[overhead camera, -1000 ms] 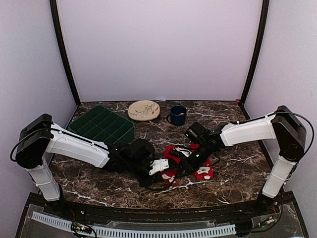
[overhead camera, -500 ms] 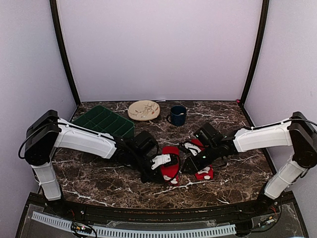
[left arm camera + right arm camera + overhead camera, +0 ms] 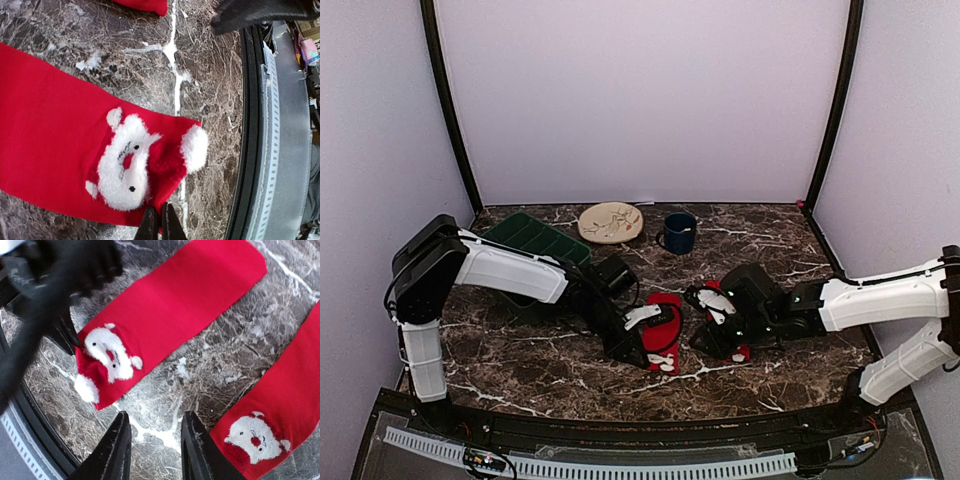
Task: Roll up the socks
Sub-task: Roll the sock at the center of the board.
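Red socks (image 3: pixel 175 310), white fuzzy face motif; table (image 3: pixel 220 355) dark white-veined marble.

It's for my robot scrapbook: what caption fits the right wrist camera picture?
Open right gripper above the marble table, one red Santa sock pinched by the left gripper, its twin alongside.

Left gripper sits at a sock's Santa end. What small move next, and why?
Probably lift the left gripper slightly and fold the Santa end back over the left sock to start the roll: it is shut on that edge, the sock lies flat, and the open right gripper hovers between it and the right sock.
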Controlling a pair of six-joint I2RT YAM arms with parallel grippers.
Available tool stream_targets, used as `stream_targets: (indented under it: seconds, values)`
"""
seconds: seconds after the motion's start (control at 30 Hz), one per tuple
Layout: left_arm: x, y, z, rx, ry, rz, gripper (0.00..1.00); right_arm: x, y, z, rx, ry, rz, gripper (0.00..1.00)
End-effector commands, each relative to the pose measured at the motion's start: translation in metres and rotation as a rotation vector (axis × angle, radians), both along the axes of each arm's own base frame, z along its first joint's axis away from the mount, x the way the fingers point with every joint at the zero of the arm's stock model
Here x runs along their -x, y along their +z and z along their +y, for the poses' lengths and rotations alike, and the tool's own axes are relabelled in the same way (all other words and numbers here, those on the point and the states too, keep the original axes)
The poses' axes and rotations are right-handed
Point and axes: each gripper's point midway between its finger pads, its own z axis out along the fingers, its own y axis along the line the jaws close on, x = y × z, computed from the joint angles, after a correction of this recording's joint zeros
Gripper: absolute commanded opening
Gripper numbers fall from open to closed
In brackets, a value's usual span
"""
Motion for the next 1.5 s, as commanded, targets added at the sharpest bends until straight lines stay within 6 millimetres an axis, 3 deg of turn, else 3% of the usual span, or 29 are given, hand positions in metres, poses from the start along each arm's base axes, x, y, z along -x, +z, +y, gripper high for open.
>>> stream_targets:
  seconds: [0.0, 0.17, 0.67, 1.47]
  values:
    - [0.004, 0.017, 0.0, 0.049, 0.021, 0.12, 0.0, -0.004, 0.017, 0.007, -0.021, 0.011, -0.14, 0.33]
    - [-0.001, 0.023, -0.002, 0.09, 0.041, 0.199, 0.0, 0.008, 0.017, 0.017, -0.01, 0.089, -0.179, 0.35]
    - [0.003, 0.007, 0.005, 0.06, 0.048, 0.33, 0.0, 0.045, 0.007, 0.053, 0.009, 0.328, -0.177, 0.37]
    - [0.0, 0.0, 0.011, 0.06, 0.055, 0.418, 0.0, 0.053, -0.011, 0.074, 0.021, 0.454, -0.185, 0.34]
